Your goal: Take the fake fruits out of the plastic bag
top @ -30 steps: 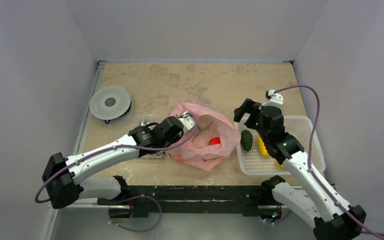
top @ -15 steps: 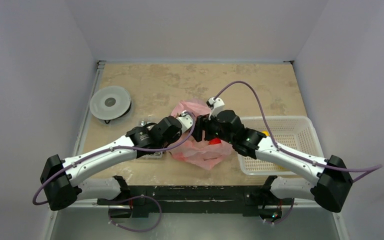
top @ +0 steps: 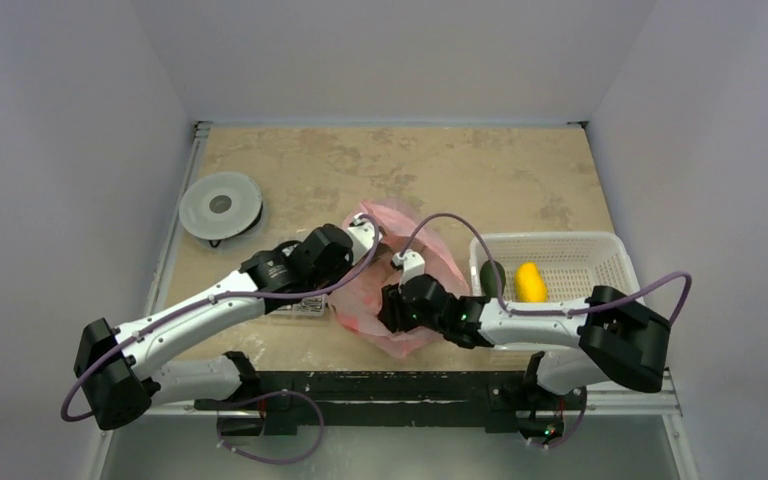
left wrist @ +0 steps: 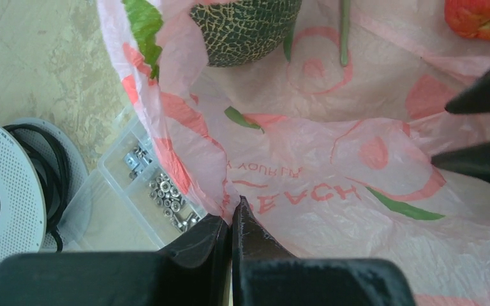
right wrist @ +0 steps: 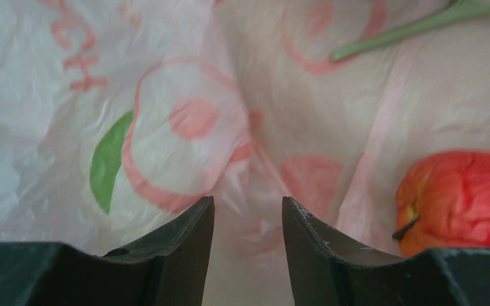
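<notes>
Now the plastic bag (left wrist: pixel 332 146) in the middle of the table (top: pixel 310 160) holds a red fruit (right wrist: pixel 462 201) and a netted green one (left wrist: pixel 245 25). The right hand (right wrist: pixel 247 204) has swung from the white basket (top: pixel 580 240) into the bag's mouth, half narrowed, gripping nothing, the red fruit just beside it: likely the next pick. The left hand (left wrist: pixel 231 207), pressed together, pinches the bag's rim.

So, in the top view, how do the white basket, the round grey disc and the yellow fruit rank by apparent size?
Largest to smallest:
1. white basket, though the right arm covers part of it
2. round grey disc
3. yellow fruit, clearly the smallest
</notes>
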### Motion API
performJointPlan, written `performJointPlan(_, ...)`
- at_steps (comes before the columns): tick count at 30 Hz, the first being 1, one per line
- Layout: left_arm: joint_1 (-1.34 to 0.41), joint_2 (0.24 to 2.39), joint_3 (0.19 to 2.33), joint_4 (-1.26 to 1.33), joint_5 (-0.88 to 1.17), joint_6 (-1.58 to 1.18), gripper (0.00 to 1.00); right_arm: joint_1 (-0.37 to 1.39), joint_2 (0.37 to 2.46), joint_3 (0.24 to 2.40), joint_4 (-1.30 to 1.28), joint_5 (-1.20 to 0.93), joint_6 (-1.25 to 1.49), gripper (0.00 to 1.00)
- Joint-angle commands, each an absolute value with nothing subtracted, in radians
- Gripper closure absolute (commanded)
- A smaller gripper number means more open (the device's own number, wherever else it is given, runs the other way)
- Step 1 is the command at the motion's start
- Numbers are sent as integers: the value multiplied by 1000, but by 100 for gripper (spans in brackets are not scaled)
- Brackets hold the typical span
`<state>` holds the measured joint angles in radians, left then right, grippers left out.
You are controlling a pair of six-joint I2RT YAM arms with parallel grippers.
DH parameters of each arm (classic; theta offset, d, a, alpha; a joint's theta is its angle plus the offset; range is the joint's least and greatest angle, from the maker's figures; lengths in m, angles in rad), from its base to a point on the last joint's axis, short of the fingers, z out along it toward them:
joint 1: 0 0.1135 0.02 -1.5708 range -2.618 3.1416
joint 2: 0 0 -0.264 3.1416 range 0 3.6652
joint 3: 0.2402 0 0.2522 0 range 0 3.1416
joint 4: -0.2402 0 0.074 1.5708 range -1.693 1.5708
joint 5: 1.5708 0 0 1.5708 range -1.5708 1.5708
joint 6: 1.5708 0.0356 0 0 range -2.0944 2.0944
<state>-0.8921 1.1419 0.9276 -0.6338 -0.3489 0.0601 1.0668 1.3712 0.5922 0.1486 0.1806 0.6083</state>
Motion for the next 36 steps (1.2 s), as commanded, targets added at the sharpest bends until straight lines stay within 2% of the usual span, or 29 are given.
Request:
performJointPlan(1, -888, 1156, 943, -622, -309, 43, 100, 1191, 1376, 529, 258, 358, 712, 58)
performJointPlan(4, -889, 1204, 964, -649, -278, 42, 100, 1251, 1428, 499, 298, 445, 745, 59)
performJointPlan(8, -888, 1255, 977, -671, -260, 35, 100, 1324, 1569, 585, 205, 589, 750, 56)
performJointPlan(13, -888, 1259, 973, -669, -259, 31, 100, 1326, 1675, 625, 188, 580, 757, 49)
performJointPlan(24, -890, 1269, 975, -667, -246, 27, 100, 1318, 1282, 596, 83, 579, 689, 19)
performJointPlan(30, -890, 1278, 977, -672, -242, 24, 100, 1228, 1201, 585, 64, 585, 639, 17)
performJointPlan(36, -893, 1273, 978, -676, -240, 20, 100, 1190, 1158, 543, -56, 635, 700, 23)
